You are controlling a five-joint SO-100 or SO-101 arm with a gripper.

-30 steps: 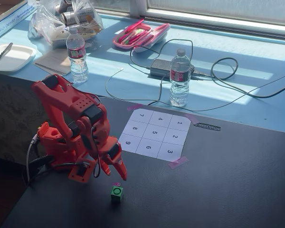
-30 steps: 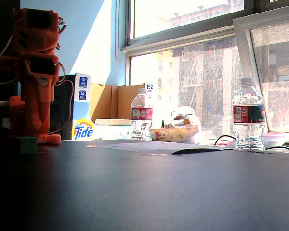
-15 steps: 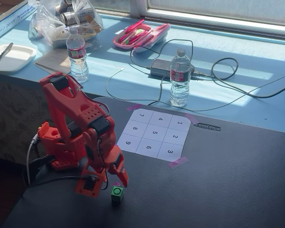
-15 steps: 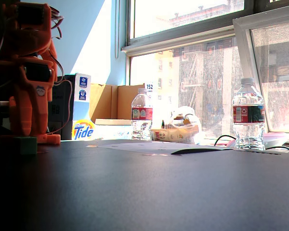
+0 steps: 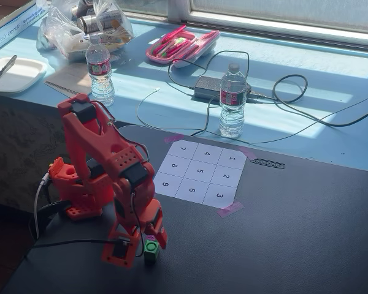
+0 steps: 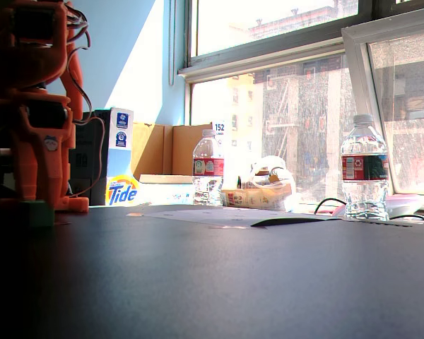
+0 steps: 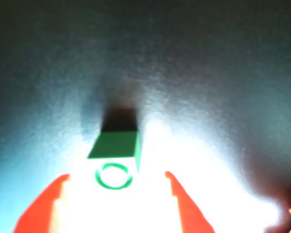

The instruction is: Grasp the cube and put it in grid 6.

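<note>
The cube (image 5: 151,248) is small and green with a lighter ring on top, and it sits on the dark table near the front left. In the wrist view the cube (image 7: 114,145) lies between my two red fingers (image 7: 42,209), with a gap on each side. My gripper (image 5: 143,241) is open and low over the table, straddling the cube. Its midpoint in the wrist view (image 7: 115,175) falls on the cube's ringed top. Grid 6 (image 5: 191,190) is a white cell in the near row of the numbered sheet, up and to the right of the cube. In the low fixed view the cube (image 6: 37,212) shows dimly at the arm's foot.
The red arm base (image 5: 73,187) stands left of the sheet. Beyond the sheet, on the blue sill, are two water bottles (image 5: 232,101) (image 5: 100,70), a power brick with cables (image 5: 207,89), a pink case (image 5: 181,46) and a white plate (image 5: 12,73). Pink tape (image 5: 229,210) holds a sheet corner.
The arm has leaned forward and down. The gripper dropped from above and behind the cube to table level, so its fingers now stand on either side of it. The cube has not moved.
</note>
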